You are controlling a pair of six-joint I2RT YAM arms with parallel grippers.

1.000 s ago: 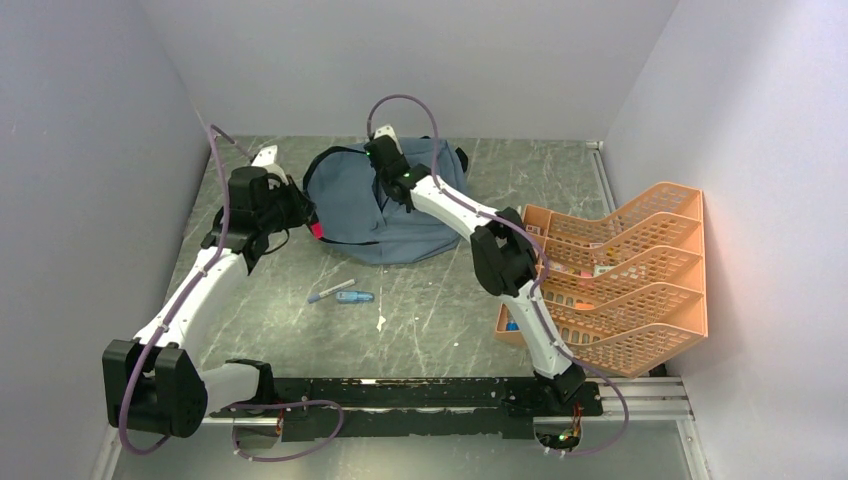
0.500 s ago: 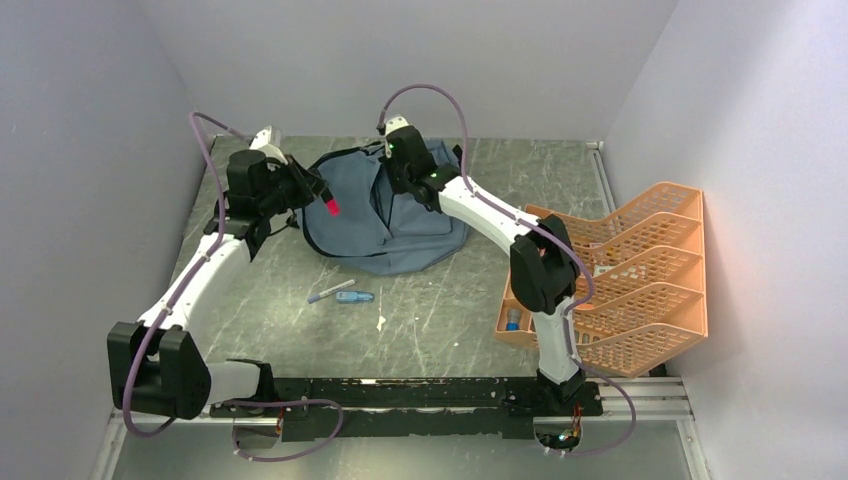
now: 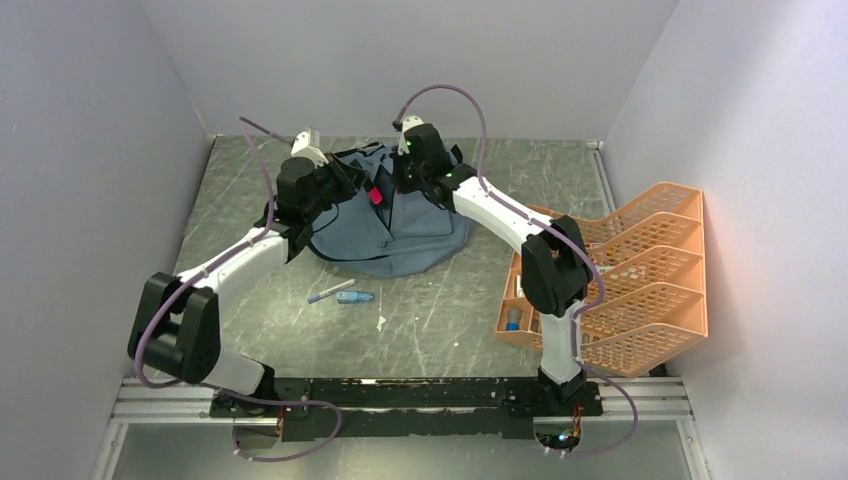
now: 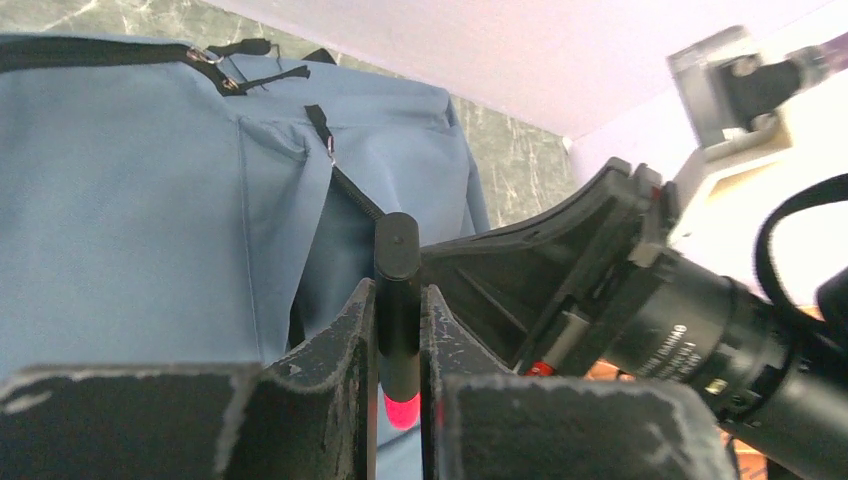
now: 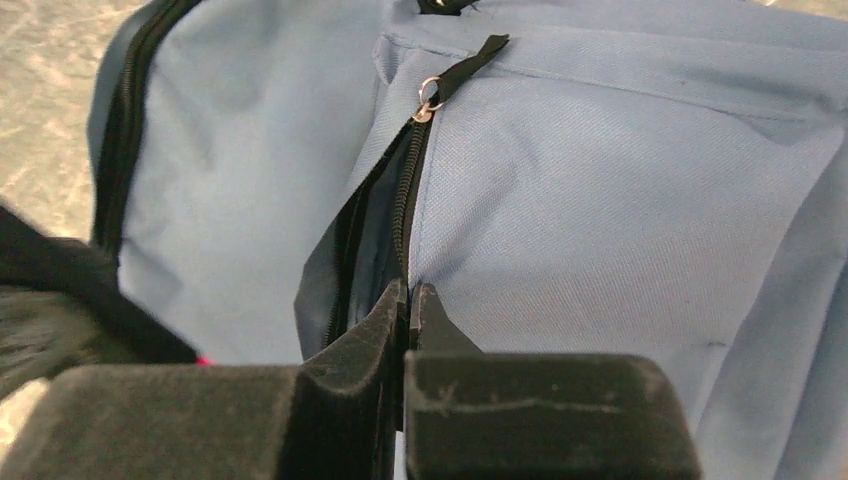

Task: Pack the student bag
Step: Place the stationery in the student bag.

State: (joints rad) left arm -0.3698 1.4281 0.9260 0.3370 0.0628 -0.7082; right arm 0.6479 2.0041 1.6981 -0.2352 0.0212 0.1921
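The blue-grey student bag (image 3: 425, 225) lies at the back middle of the table; it also fills the left wrist view (image 4: 120, 180) and the right wrist view (image 5: 620, 180). My left gripper (image 3: 365, 190) is shut on a black marker with a red end (image 4: 397, 300) and holds it over the bag beside the open front pocket zip (image 4: 350, 195). My right gripper (image 3: 405, 185) is shut on the fabric edge of the bag's open pocket (image 5: 405, 270) and holds it up. The zip pull (image 5: 430, 95) hangs at the slit's far end.
An orange mesh tray organiser (image 3: 640, 275) with small items stands at the right. A pen (image 3: 328, 291) and a small blue screwdriver (image 3: 355, 297) lie on the table in front of the bag, with a white scrap (image 3: 381, 322) nearby.
My left gripper has carried the marker from the bag's left side rightwards to over the pocket opening. My right gripper has risen, still holding the fabric.
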